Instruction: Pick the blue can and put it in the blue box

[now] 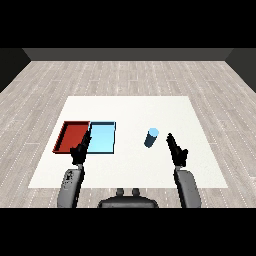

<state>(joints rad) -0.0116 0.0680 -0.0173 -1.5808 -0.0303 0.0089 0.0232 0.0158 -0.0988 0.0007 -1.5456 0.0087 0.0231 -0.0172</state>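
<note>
Head view shows a white tabletop (130,107) on a grey plank floor (125,75), with one blue can (151,138) right of the frame's centre, standing apart from everything else. Two trays lie side by side at centre left, their edges touching — one red tray (66,131) and, on its right, one light blue tray (113,137). Bare tabletop separates the can from the blue tray, and nothing stands between them. The right robot hand (176,149) sits just right of the can, near it but not touching, its fingers straight and pointing up the frame, holding nothing. The left robot hand (79,151) lies at the lower edge of the two trays, covering a bit of their near rims; its fingers look relaxed, though they are dark and hard to make out. Both grey forearms are cut off at the bottom of the frame.
</note>
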